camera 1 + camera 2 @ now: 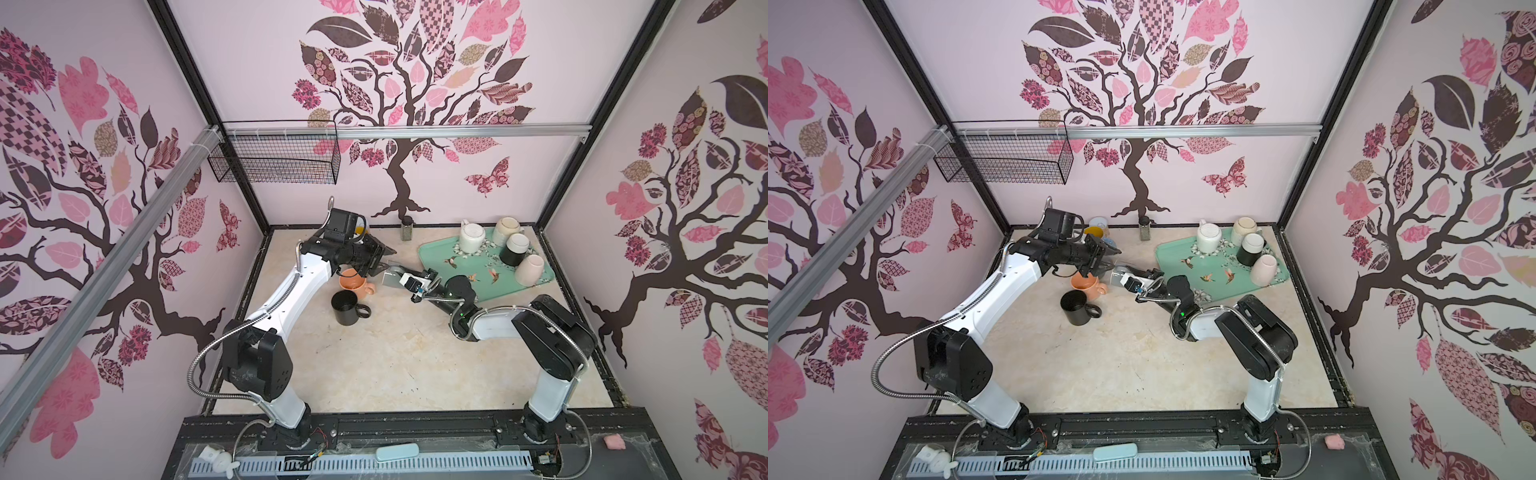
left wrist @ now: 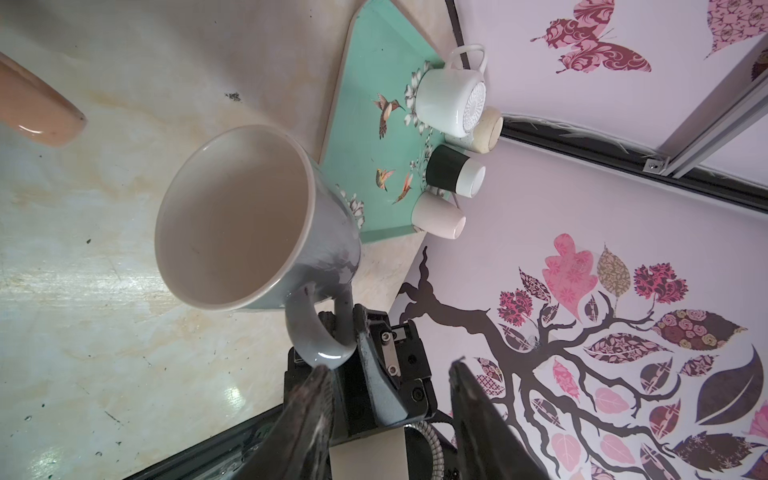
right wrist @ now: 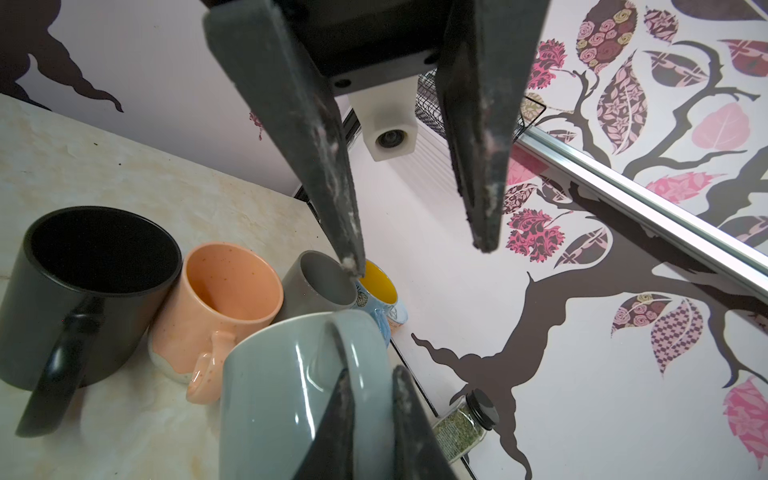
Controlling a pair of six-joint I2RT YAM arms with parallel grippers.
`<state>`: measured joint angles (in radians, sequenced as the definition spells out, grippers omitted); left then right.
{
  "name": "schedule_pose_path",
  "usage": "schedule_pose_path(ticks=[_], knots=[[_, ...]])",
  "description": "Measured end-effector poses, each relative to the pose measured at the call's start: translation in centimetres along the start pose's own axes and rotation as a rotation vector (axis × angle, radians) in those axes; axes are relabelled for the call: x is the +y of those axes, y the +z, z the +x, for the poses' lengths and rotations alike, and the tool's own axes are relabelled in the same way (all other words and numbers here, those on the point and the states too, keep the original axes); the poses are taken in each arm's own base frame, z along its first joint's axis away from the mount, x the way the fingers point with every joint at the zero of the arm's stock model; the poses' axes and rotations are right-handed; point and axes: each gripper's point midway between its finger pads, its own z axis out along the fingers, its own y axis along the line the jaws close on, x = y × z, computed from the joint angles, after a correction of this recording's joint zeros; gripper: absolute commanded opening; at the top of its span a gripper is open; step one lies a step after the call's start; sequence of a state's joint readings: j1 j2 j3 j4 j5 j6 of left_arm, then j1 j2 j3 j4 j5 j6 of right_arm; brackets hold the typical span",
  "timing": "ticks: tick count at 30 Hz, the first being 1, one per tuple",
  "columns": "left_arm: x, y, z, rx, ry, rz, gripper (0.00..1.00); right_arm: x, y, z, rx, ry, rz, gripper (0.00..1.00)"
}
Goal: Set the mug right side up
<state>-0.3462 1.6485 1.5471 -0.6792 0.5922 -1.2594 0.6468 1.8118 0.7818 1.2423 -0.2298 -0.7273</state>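
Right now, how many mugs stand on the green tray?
4 on the tray: white mug at the back left, cream mug at the back right, black-and-white mug just before it, pale pink mug nearest. None appears hidden.

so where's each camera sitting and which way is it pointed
Both top views: high over the front edge, facing down toward the back wall; left arm and right arm show.
Left wrist: on the left arm, facing past the open left hand into the grey mug, tray beyond.
Right wrist: on the right arm, facing past the right hand, shut on the mug's handle, toward black mug and orange mug.
Shared: both wrist views show the grey mug and both hands.
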Motion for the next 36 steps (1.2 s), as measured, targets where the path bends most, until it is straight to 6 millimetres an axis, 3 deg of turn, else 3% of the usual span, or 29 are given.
schedule_pose_path(ticks=[11,21,31,36], knots=[[3.2,2.2,0.8,0.028,-0.119,-0.055,0.48,0.2,-0.2,0.4,0.02,-0.037,0.012,0.0],[3.6,3.4,1.5,0.061,-0.207,-0.032,0.46,1.1,-0.3,0.1,0.02,-0.059,-0.003,0.0],[4.5,4.5,1.8,0.1,-0.318,-0.016,0.36,1.8,-0.9,1.0,0.058,-0.116,0.0,0.0],[4.6,5.1,2.0,0.128,-0.365,-0.021,0.23,2.1,-1.4,1.7,0.092,-0.163,0.009,0.0]])
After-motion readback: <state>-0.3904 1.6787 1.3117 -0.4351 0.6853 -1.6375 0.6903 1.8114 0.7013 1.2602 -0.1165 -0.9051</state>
